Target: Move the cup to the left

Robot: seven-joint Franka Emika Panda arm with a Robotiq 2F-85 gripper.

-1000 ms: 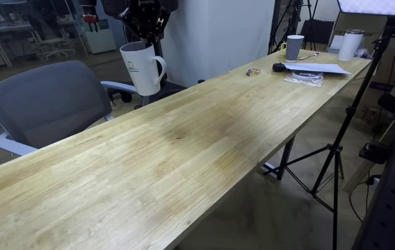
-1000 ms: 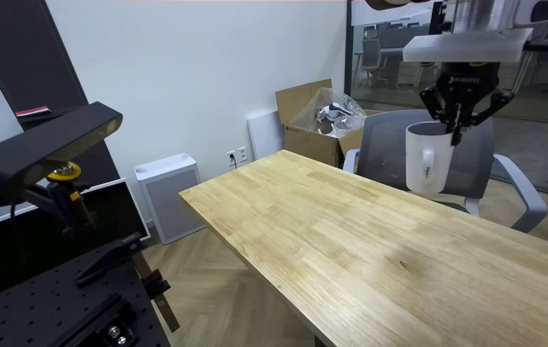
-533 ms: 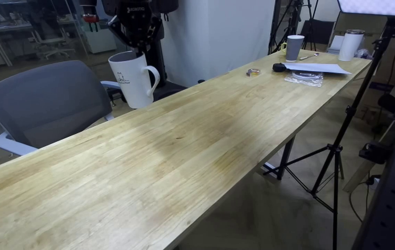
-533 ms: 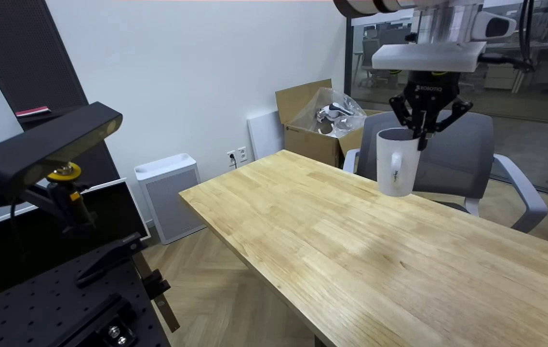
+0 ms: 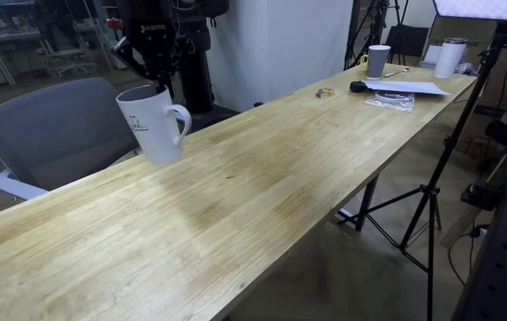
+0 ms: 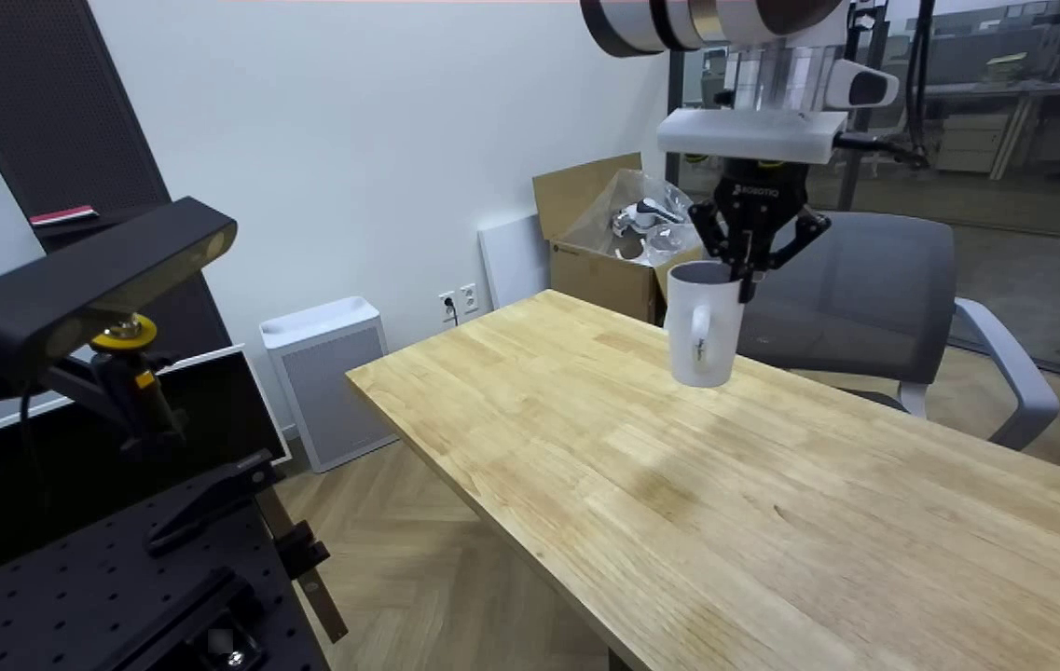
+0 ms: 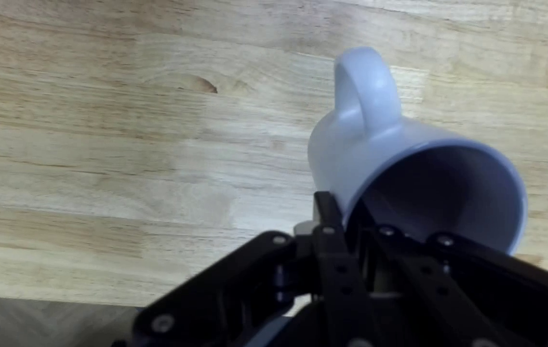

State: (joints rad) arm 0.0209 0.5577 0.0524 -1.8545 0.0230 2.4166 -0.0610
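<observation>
The cup is a pale grey-white mug with a side handle and darker inside, seen in both exterior views point(image 5: 148, 131) point(image 6: 705, 335) and the wrist view point(image 7: 339, 154). It is roughly upright, near the table's point(image 5: 253, 178) chair-side edge. A shadow lies apart from its base, so it appears held above the wood; the gap is hard to judge. My gripper, in both exterior views point(image 5: 164, 89) point(image 6: 742, 280) and the wrist view point(image 7: 343, 212), is shut on the cup's rim, one finger inside and one outside. The inner fingertip is partly hidden in the dark mug.
A grey mesh chair point(image 5: 57, 129) stands at the table edge. A grey cup point(image 5: 377, 64), a white cup with dark top point(image 5: 448, 60), paper point(image 5: 407, 87) and a small item point(image 5: 324, 92) lie at the far end. A tripod stand point(image 5: 447, 145) and cardboard box point(image 6: 604, 284) are beside the table.
My gripper and the cup have moved left and lower in both exterior views. The cup has come in over the table from beyond its edge. The grip is unchanged.
</observation>
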